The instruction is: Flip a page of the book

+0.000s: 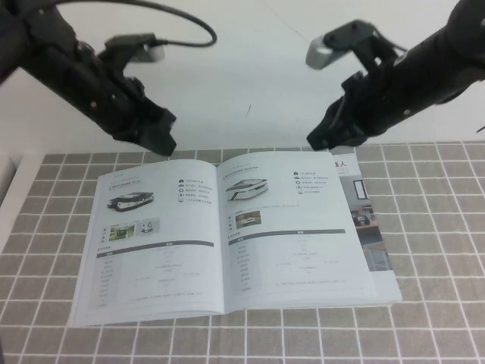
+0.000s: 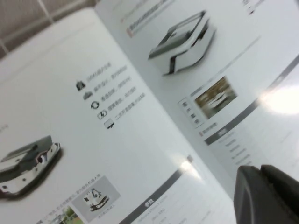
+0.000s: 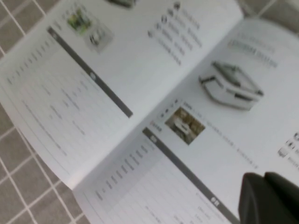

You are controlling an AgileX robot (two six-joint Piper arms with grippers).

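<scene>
The book (image 1: 303, 265) lies open and flat on the tiled table. The page (image 1: 151, 250) lies flat as the left leaf, showing a dark-and-white vehicle (image 1: 130, 201) above a grey-barred table. The right leaf (image 1: 295, 227) shows a white boxy vehicle. My left gripper (image 1: 163, 141) hangs shut and empty above the book's far left corner. My right gripper (image 1: 318, 141) hangs shut and empty above the far right corner. In the left wrist view the page (image 2: 70, 116) fills the frame behind the closed fingers (image 2: 268, 196). In the right wrist view the page (image 3: 70, 70) shows beyond the closed fingers (image 3: 268, 198).
A photo-printed cover edge (image 1: 367, 220) sticks out past the right leaf. The grey tiled mat (image 1: 439, 227) surrounds the book. A white wall (image 1: 250, 68) stands behind the table, and a white ledge (image 1: 9, 178) is at far left.
</scene>
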